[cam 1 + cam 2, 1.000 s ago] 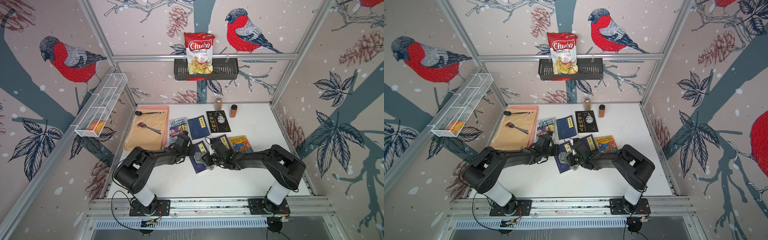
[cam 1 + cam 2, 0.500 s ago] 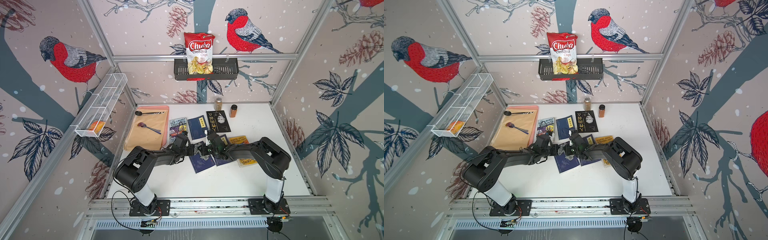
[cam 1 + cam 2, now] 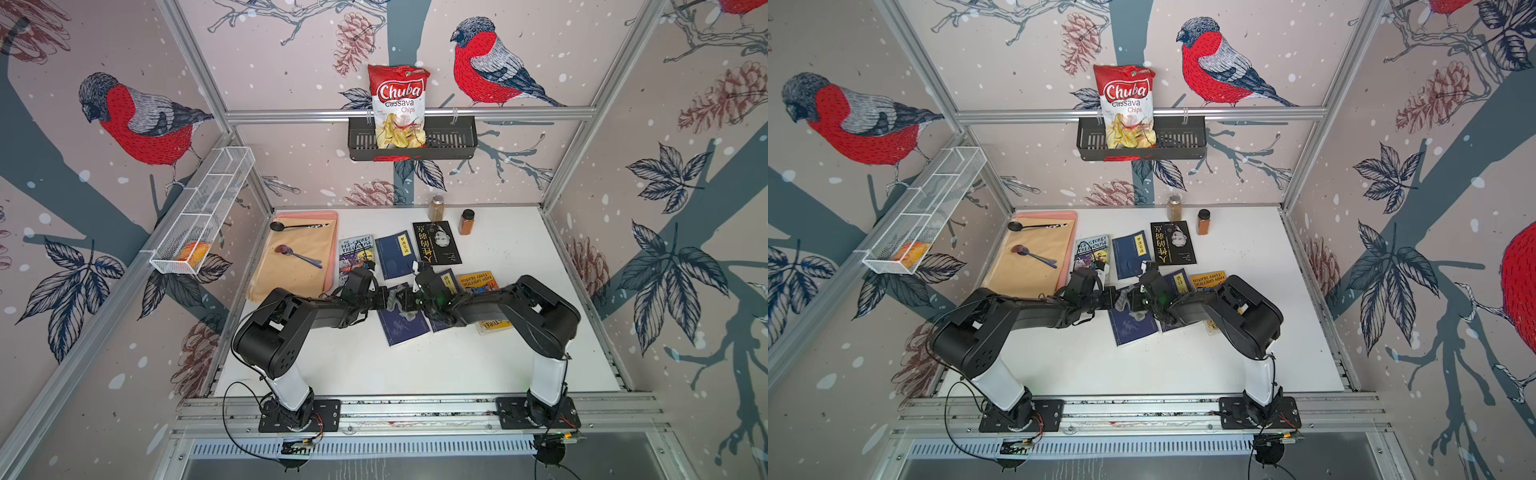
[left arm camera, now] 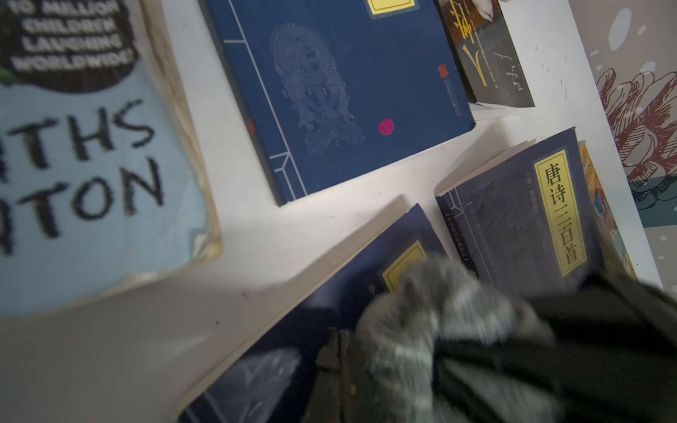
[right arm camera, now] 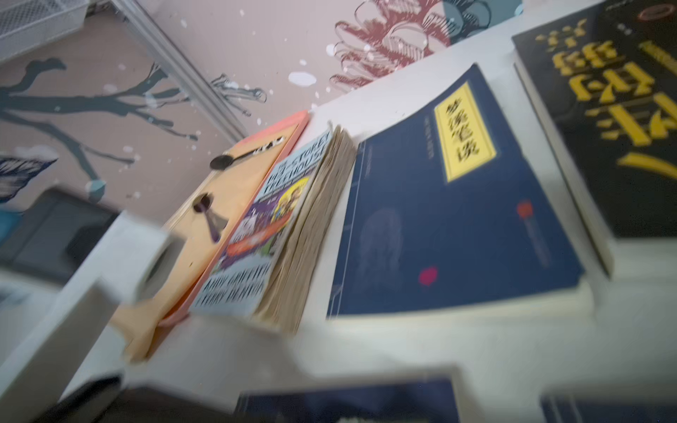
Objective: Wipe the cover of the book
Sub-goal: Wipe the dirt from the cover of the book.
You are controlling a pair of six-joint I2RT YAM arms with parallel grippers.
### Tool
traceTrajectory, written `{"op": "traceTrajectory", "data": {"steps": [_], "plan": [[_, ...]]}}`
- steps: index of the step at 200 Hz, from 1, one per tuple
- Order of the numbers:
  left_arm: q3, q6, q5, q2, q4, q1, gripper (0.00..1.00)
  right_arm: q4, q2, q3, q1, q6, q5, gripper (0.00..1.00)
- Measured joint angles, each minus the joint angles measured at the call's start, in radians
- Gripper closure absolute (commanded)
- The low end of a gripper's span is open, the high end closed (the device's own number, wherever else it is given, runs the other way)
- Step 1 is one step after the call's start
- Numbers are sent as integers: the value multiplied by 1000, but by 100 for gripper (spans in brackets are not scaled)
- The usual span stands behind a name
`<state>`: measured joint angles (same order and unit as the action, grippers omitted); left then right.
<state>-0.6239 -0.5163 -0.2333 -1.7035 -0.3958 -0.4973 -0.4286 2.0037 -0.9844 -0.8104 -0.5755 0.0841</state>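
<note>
The dark blue book (image 3: 406,328) lies on the white table (image 3: 519,357) at the middle of both top views, just under the spot where the two arms meet. Its long axis runs nearly up and down the frame, tilted a little. The upper end is hidden beneath the grippers, and the lower end reaches toward the bottom of the frame.

The grey cloth (image 3: 400,306) sits bunched on the upper part of the cover. In the left wrist view the cloth (image 4: 439,318) comes out of the black mass at lower right, so the right gripper (image 3: 410,301) seems to be pinching it.

The left gripper (image 3: 386,300) is pressed together with nothing between its jaws. It rests at the book's upper left edge, apparently steadying it.

Most of the bare cover lies below the cloth in the frame. The next stroke therefore likely runs down the long axis, and it falls to the right arm, which carries the cloth. A second blue book (image 3: 449,281) lies just right of the first, close enough to be brushed by the cloth.
</note>
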Motion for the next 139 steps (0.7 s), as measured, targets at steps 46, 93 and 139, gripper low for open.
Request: {"op": "traceTrajectory", "data": {"steps": [46, 93, 139], "plan": [[0, 0, -7, -3, -15, 0, 100, 139, -83, 35, -29, 30, -124, 96], [0, 0, -26, -11, -23, 2, 100, 104, -306, 348, -220, -22, -307, 97], [-4, 5, -26, -2, -16, 3, 100, 158, -293, 298, -235, -67, -362, 97]]}}
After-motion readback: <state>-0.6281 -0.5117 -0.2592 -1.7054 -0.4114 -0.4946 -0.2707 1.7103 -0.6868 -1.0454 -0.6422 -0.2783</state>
